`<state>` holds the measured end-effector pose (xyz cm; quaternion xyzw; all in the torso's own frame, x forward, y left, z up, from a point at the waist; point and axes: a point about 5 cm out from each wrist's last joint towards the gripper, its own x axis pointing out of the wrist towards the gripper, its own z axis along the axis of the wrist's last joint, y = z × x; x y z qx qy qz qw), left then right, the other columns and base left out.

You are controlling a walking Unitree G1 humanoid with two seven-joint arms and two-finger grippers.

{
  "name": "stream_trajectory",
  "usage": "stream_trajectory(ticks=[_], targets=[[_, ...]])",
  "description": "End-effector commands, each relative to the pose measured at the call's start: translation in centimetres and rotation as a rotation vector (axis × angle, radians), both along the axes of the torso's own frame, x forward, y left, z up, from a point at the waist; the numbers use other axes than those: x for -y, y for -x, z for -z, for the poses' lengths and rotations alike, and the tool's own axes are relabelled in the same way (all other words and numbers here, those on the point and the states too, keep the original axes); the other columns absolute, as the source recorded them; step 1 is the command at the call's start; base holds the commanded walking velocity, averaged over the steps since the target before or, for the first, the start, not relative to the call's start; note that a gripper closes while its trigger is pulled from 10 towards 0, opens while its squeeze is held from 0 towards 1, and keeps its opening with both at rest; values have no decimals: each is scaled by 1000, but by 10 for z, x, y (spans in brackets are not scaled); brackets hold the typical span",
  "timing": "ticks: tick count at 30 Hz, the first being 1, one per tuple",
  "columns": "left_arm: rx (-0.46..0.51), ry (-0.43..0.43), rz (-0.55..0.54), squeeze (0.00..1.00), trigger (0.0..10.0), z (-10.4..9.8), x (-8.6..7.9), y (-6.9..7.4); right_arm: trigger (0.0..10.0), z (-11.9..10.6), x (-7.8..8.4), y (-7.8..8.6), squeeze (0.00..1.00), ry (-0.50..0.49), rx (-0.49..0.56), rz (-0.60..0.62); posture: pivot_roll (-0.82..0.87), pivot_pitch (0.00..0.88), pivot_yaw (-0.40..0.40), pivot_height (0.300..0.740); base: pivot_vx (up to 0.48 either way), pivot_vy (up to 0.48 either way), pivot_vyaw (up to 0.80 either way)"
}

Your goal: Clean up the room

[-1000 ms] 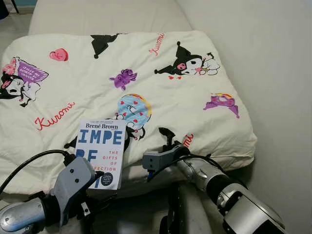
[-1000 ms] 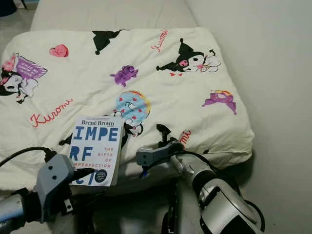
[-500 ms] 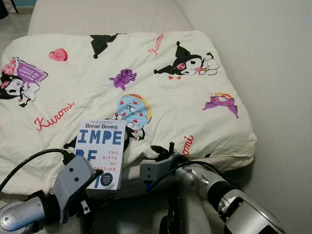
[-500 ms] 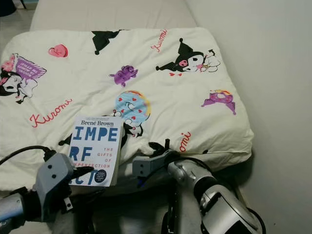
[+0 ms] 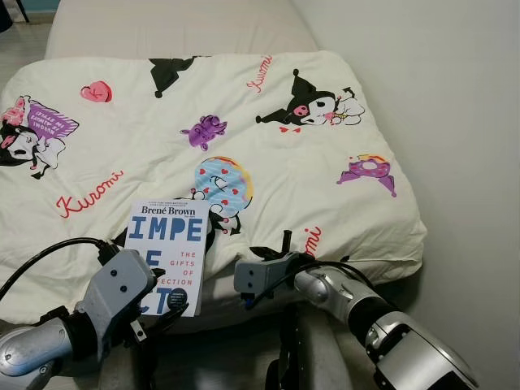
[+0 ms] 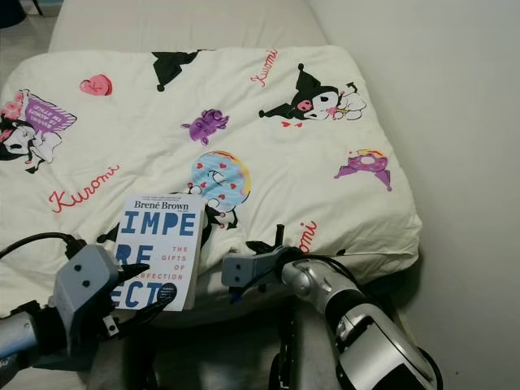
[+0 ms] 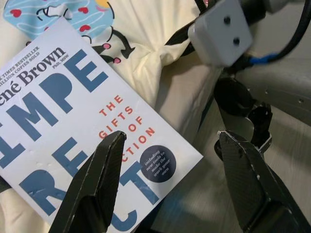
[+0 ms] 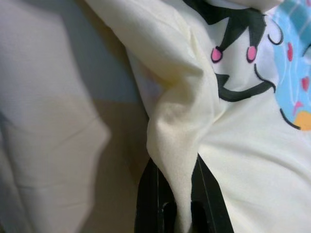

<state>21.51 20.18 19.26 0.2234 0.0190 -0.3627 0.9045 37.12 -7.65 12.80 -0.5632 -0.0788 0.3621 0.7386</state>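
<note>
Blanket (image 5: 244, 138) edge sits pinched in the right end effector (image 8: 181, 204); left end effector (image 7: 170, 189) gapes over the book (image 5: 166, 253).

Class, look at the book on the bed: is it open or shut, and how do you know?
Shut. The book lies flat on the blanket, front cover up with title and author readable; no pages show.

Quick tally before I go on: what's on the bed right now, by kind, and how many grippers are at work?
Books: 1, the book at the near edge
Blankets: 1, the blanket with cartoon prints, pinched at its near edge
Grippers: 2, left gripper open over the book, right gripper shut on a blanket fold
Total: 4
</note>
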Motion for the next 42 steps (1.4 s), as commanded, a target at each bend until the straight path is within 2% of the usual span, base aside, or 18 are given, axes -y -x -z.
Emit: stream_trajectory(ticks=[1, 2, 7, 13, 15, 17, 19, 23, 25, 29, 42], targets=[[-15, -25, 0, 0, 10000, 2, -4, 2, 0, 8, 5, 4, 0, -9, -107, -19, 10, 439, -106, 548, 0, 0, 0], [-15, -30, 2, 0, 10000, 2, -4, 2, 0, 6, 6, 5, 0, -8, -144, -38, 10, 440, -106, 548, 0, 0, 0], [-16, -36, 6, 0, 10000, 2, -5, 2, 0, 4, 8, 5, 0, 0, -185, -66, 9, 437, -105, 548, 0, 0, 0], [-21, -42, 14, 0, 10000, 3, -3, 4, 0, 7, 11, 10, 0, 35, -287, -131, 11, 434, -107, 548, 0, 0, 0], [-21, -42, 14, 0, 10000, 3, -3, 4, 0, 7, 11, 10, 0, 35, -287, -131, 11, 434, -107, 548, 0, 0, 0], [-22, -44, 16, 0, 10000, 4, -3, 4, 0, 10, 12, 13, 0, 49, -325, -153, 11, 433, -107, 548, 0, 0, 0], [-26, -48, 18, 0, 10000, 4, -4, 4, 0, 19, 15, 20, 0, 79, -426, -202, 12, 434, -108, 548, 0, 0, 0], [-27, -49, 19, 0, 10000, 5, -4, 4, 0, 22, 17, 23, 0, 90, -461, -218, 12, 434, -108, 548, 0, 0, 0], [-29, -50, 23, 0, 10000, 5, -4, 4, 0, 31, 20, 31, 0, 112, -560, -248, 13, 434, -105, 548, 0, 0, 0], [-30, -51, 25, 0, 10000, 5, -5, 3, 0, 39, 23, 36, 0, 137, -641, -261, 14, 435, -106, 548, 0, 0, 0], [-33, -58, 26, 0, 10000, 6, -5, 5, 0, 43, 28, 40, 0, 149, -712, -265, 16, 435, -106, 548, 0, 0, 0]])
